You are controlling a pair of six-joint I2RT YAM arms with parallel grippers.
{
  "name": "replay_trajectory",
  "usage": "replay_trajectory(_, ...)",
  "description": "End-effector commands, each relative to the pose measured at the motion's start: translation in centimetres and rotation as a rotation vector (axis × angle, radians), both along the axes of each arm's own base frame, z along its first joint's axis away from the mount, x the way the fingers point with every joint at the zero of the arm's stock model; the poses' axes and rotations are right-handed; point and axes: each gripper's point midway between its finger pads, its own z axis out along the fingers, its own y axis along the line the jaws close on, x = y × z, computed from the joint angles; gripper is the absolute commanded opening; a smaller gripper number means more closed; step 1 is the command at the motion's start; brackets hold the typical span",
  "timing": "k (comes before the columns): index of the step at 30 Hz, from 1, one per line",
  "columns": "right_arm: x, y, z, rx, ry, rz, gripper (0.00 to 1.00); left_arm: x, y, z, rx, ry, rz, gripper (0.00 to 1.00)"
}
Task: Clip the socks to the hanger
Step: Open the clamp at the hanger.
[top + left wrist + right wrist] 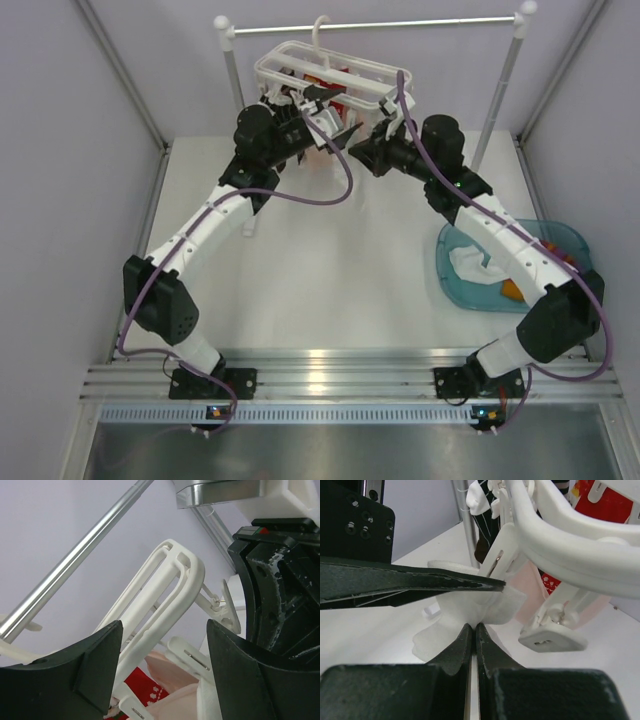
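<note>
The white slatted hanger hangs by its hook from the rail, with red, pink and dark striped socks clipped under it. My left gripper is up at the hanger's front edge. Its jaws stand open on either side of a dangling white clip, in front of a pink sock and a red sock. My right gripper is shut on a white sock, held just under the hanger frame beside that clip. In the right wrist view the left gripper's black finger lies across the sock's top.
The silver rail on white posts spans the back. A blue tray at the right holds a white sock and an orange one. Another free clip dangles to the right of my right gripper. Grey walls close in both sides.
</note>
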Motion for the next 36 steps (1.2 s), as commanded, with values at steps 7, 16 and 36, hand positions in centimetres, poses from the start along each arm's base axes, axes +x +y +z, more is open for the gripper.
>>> replay_trajectory(7, -1.6, 0.7, 2.1, 0.039, -0.032, 0.035, 0.0, 0.9, -0.6, 1.7, -0.011, -0.172, 0.082, 0.44)
replay_trajectory(16, -1.6, -1.7, 2.1, -0.005, -0.047, -0.044, 0.41, 0.8, -0.3, 1.6, -0.015, -0.189, 0.096, 0.16)
replay_trajectory(36, -1.3, -5.5, 6.1, 0.078, -0.314, 0.042, 0.56, -1.8, -0.4, 1.4, -0.053, -0.164, -0.002, 0.07)
